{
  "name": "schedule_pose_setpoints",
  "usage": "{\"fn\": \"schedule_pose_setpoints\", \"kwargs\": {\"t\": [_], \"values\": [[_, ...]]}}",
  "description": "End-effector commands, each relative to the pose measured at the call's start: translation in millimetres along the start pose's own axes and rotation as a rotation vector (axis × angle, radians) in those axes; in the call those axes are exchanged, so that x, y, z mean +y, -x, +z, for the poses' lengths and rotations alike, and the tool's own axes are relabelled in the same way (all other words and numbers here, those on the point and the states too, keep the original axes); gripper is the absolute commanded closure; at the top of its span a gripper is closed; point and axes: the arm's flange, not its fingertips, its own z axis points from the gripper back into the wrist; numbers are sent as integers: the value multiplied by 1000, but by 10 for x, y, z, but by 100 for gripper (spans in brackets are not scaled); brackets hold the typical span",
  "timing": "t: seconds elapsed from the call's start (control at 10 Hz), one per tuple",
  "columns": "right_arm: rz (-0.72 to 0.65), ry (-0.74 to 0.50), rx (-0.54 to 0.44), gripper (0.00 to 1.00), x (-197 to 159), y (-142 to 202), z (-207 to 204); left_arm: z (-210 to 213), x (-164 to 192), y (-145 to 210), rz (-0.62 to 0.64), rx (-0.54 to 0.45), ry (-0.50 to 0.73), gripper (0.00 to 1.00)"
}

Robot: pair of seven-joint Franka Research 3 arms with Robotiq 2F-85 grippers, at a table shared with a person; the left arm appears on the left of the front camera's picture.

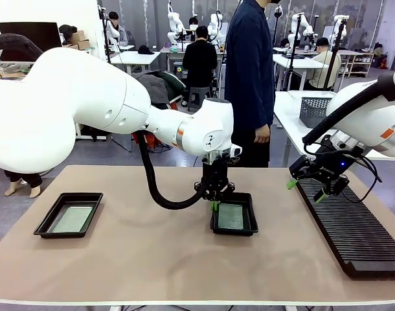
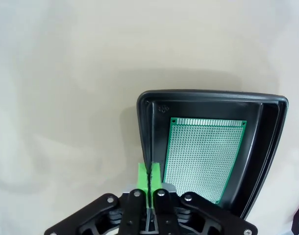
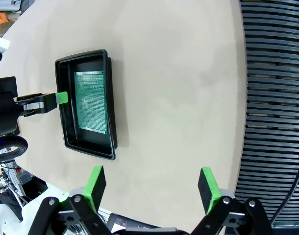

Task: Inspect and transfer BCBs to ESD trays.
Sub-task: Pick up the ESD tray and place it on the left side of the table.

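Black plastic trays sit on a beige table (image 1: pixel 152 253) shared by two white robot arms and a person (image 1: pixel 249 78) in dark clothes standing at the far side. One tray (image 1: pixel 68 214) lies toward the table's left end with a pale green board (image 1: pixel 72 219) flat on its floor. The second tray (image 1: pixel 234 214) sits near the middle and also holds a board (image 1: pixel 233 216), which the left wrist view shows as a bright green perforated rectangle lying flat inside the rim, slightly smaller than the floor.

The left arm reaches in from the left, and its gripper (image 1: pixel 214 205) points down at the left-hand rim of the middle tray. From the wrist camera the two green pads (image 2: pixel 142 177) are pressed together on the thin black wall of the tray, pinching the rim itself rather than the board; the board lies just beside the pinched wall, apart from the pads. The right wrist view shows the same grip from the side, with the left gripper's green tip meeting the tray's long edge.

The right arm comes in from the right, and its gripper (image 1: pixel 305 191) hangs above the far end of a long black slotted rack (image 1: pixel 353 233) that runs along the table's right side. Its fingers (image 3: pixel 94 185) are spread wide with nothing between them, over bare tabletop between the middle tray and the rack.
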Motion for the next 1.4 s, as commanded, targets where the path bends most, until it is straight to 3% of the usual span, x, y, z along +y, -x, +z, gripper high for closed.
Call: {"fn": "schedule_pose_setpoints", "kwargs": {"t": [0.0,0.7,1.3], "values": [[-15,23,1,0,16,-5,9,0,0,0,0,-1,-1,100],[-15,23,1,0,16,-5,9,0,0,0,0,0,0,97],[-15,23,1,0,16,-5,9,100,558,118,3,-26,255,97]]}}
